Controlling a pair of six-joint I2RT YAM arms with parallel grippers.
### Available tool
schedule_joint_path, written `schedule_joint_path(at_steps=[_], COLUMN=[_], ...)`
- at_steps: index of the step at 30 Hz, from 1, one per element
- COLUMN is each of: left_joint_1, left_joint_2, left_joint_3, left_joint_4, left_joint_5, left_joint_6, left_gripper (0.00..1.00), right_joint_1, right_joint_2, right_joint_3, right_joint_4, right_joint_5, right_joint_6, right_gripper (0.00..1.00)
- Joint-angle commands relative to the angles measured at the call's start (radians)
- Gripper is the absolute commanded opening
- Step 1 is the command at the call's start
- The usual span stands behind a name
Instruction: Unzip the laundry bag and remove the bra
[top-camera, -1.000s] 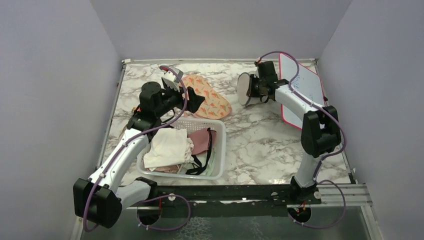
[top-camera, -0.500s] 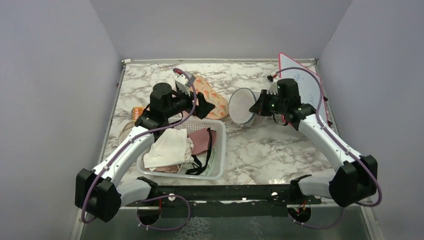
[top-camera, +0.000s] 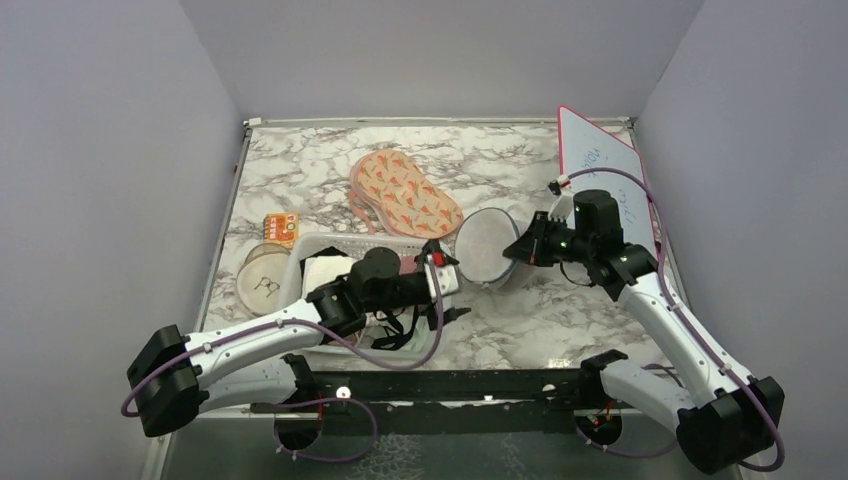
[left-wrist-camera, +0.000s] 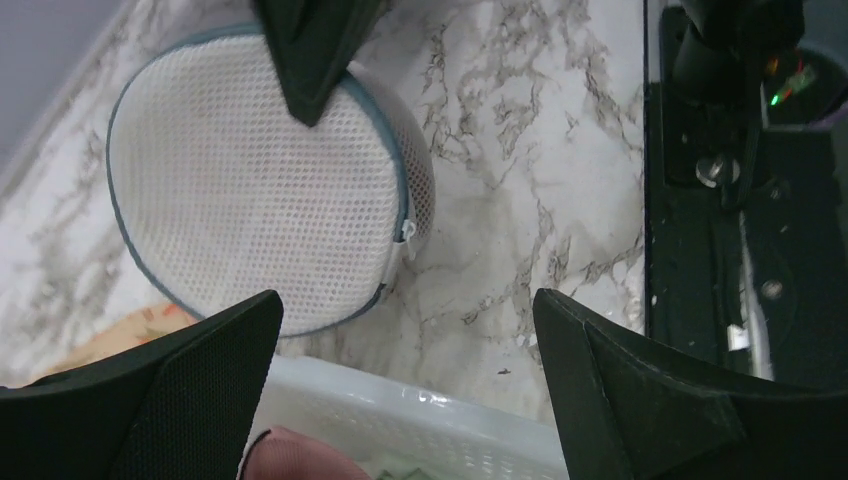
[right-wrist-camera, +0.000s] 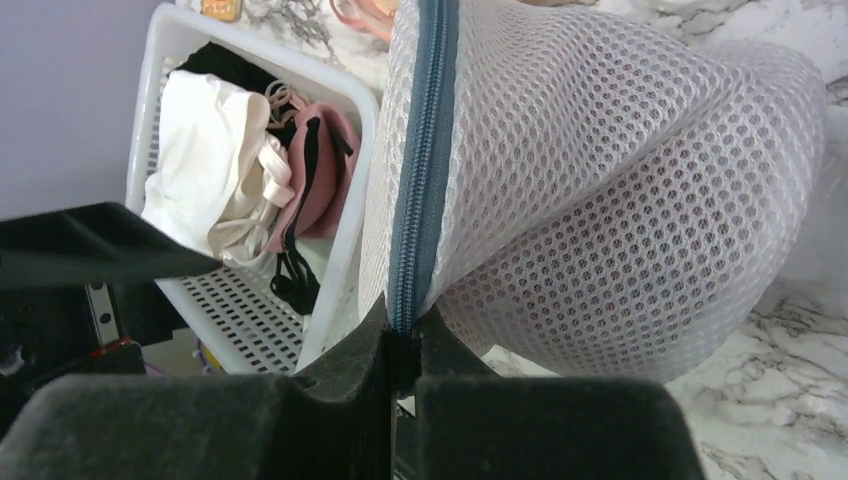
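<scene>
The laundry bag (top-camera: 487, 245) is a white mesh cylinder with grey-blue piping, held on its side just right of the basket. My right gripper (top-camera: 520, 250) is shut on the bag's grey-blue zipper seam (right-wrist-camera: 420, 200), and the mesh (right-wrist-camera: 620, 170) bulges above its fingers (right-wrist-camera: 330, 390). My left gripper (top-camera: 452, 290) is open and empty, low over the basket's right rim, facing the bag's round end (left-wrist-camera: 250, 190). The zipper pull (left-wrist-camera: 408, 232) shows on the bag's side. No dark red bra is visible in any view.
A white slatted basket (top-camera: 330, 238) holds a white garment (right-wrist-camera: 215, 160) and a dusty pink one with black straps (right-wrist-camera: 320, 170). An orange patterned pad (top-camera: 405, 192) lies behind it. A whiteboard (top-camera: 605, 165) leans at the right. A round dish (top-camera: 264, 283) and an orange card (top-camera: 281, 226) lie left.
My right arm has carried the bag from the back of the table forward to beside the basket. My left arm has swung from behind the basket down across it toward the bag.
</scene>
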Motion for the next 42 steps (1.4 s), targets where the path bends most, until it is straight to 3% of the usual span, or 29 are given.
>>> schedule_joint_path(at_steps=[1, 4, 11, 17, 20, 32, 34, 39, 42], left_joint_1=[-0.153, -0.193, -0.193, -0.187, -0.189, -0.195, -0.195, -0.196, -0.196], left_joint_2=[-0.019, -0.001, 0.157, 0.250, 0.278, 0.289, 0.263, 0.211, 0.180], left_joint_3=[-0.016, -0.021, 0.021, -0.039, -0.031, 0.033, 0.055, 0.082, 0.086], left_joint_4=[-0.004, -0.002, 0.061, 0.316, 0.343, 0.353, 0.321, 0.290, 0.264], left_joint_5=[-0.119, -0.163, -0.162, -0.215, -0.207, -0.397, -0.405, -0.392, -0.371], left_joint_6=[0.490, 0.693, 0.815, 0.735, 0.683, 0.523, 0.445, 0.281, 0.203], left_gripper=[0.86, 0.83, 0.65, 0.60, 0.54, 0.05, 0.00, 0.00, 0.00], right_joint_1=[0.002, 0.003, 0.003, 0.003, 0.003, 0.003, 0.003, 0.003, 0.003], right_joint_2=[-0.032, -0.045, -0.052, -0.052, -0.048, -0.017, -0.002, 0.010, -0.019], right_joint_3=[0.033, 0.061, 0.097, 0.136, 0.154, 0.205, 0.225, 0.267, 0.278], right_joint_4=[-0.030, -0.055, -0.072, -0.111, -0.131, -0.176, -0.192, -0.200, -0.171], right_joint_5=[-0.036, -0.017, -0.052, -0.070, -0.084, -0.090, -0.043, 0.056, 0.074], right_joint_6=[-0.024, -0.049, -0.059, -0.070, -0.076, -0.135, -0.165, -0.224, -0.255], right_gripper=[0.01, 0.01, 0.01, 0.01, 0.01, 0.03, 0.13, 0.43, 0.66])
